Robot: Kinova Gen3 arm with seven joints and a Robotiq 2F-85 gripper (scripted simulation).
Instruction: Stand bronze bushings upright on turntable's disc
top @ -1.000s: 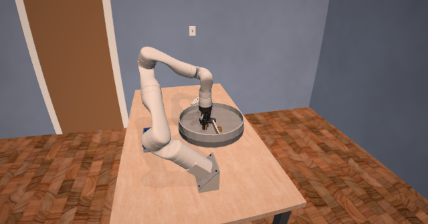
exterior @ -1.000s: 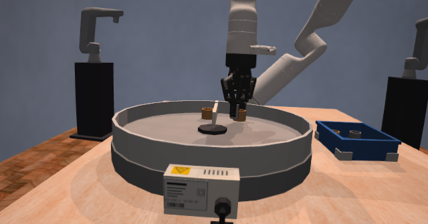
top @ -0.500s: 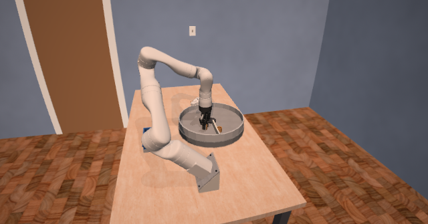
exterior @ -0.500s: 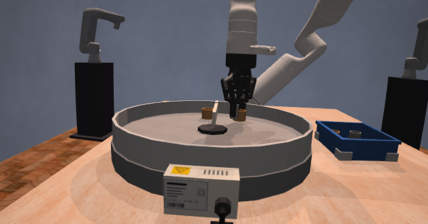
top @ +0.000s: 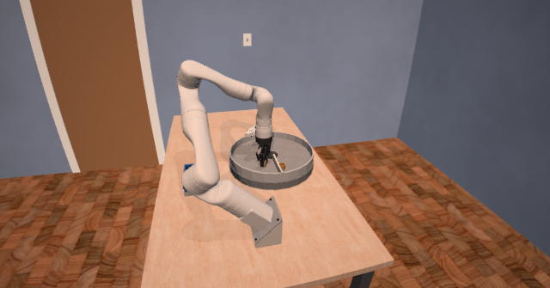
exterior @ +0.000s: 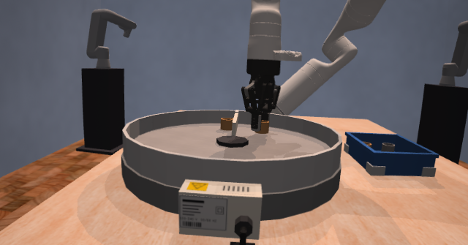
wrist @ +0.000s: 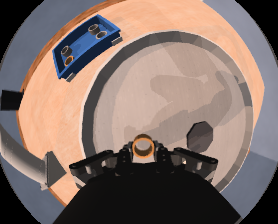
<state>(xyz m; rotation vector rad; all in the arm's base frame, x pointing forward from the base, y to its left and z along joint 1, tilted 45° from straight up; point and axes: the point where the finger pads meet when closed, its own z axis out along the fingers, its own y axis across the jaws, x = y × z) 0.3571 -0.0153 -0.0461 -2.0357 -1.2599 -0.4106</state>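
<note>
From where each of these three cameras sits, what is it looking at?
Top: high in the room, looking down at the table, the whole arm and the turntable.
Exterior: low at the table's edge, facing the turntable's control box, with the forearm and gripper behind.
Wrist: on the arm, looking down past the jaws at the disc.
Exterior and wrist views share the blue crate and the gripped bronze bushing.
</note>
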